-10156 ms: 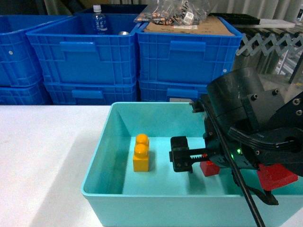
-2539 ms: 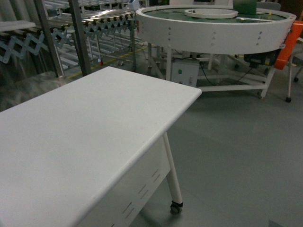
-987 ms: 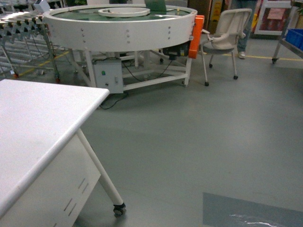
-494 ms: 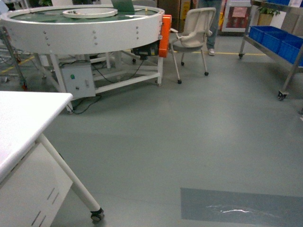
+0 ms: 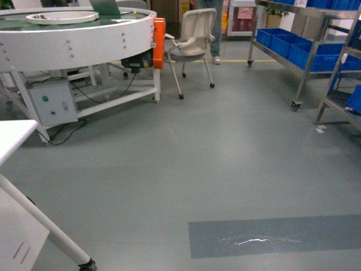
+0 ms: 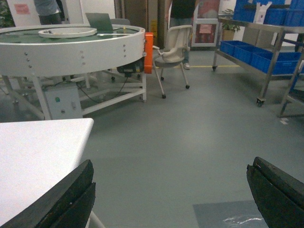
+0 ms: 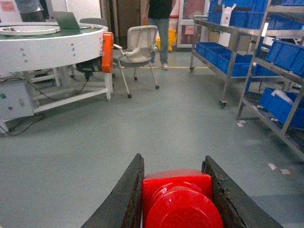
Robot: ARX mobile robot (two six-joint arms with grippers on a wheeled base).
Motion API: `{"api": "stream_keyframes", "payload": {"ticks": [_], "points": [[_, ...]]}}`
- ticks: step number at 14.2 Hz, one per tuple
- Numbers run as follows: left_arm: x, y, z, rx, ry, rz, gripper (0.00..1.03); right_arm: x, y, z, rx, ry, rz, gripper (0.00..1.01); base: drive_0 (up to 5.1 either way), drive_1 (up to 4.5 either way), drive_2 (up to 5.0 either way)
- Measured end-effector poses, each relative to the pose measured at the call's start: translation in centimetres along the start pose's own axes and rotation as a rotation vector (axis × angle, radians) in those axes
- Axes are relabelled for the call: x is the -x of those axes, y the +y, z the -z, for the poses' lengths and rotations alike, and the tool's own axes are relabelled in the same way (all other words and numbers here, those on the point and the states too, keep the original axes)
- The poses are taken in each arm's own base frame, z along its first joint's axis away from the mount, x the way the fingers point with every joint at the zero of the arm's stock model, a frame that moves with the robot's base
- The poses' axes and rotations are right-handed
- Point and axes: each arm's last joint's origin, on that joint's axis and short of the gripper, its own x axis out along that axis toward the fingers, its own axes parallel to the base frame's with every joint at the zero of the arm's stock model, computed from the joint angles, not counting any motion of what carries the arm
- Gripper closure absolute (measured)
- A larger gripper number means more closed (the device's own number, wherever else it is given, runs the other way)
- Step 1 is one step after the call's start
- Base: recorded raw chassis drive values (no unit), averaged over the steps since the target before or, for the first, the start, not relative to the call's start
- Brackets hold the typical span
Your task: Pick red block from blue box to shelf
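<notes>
**Red block clamped, shelf off to the right**

Glossy red block (image 7: 178,197), round stud facing the camera, pinched between the dark, rough-edged fingers (image 7: 124,199) of the right gripper (image 7: 176,199), above smooth grey floor (image 5: 225,164). Left gripper (image 6: 173,190) spread wide, nothing between its black matte fingers (image 6: 66,197). Steel shelf (image 5: 307,51) at right: square posts, castors, open tiers carrying blue crates (image 5: 282,42). Round white table (image 5: 79,42) and cream chair (image 5: 192,34) at back. White tabletop corner (image 5: 11,138) at left.
</notes>
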Motion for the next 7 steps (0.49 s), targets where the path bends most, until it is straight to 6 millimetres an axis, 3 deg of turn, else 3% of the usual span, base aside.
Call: {"api": "stream_keyframes", "payload": {"ticks": [3,7], "points": [[0.00,-0.02,0.00,0.000,0.000,0.003,0.05,0.00,0.00,-0.01,0.000,-0.001,0.001,0.72,-0.8,-0.79,-0.8],[0.00,-0.01,0.00,0.000,0.000,0.002,0.05,0.00,0.00,0.00,0.000,0.000,0.000,0.73,0.0,4.36,-4.3]]}}
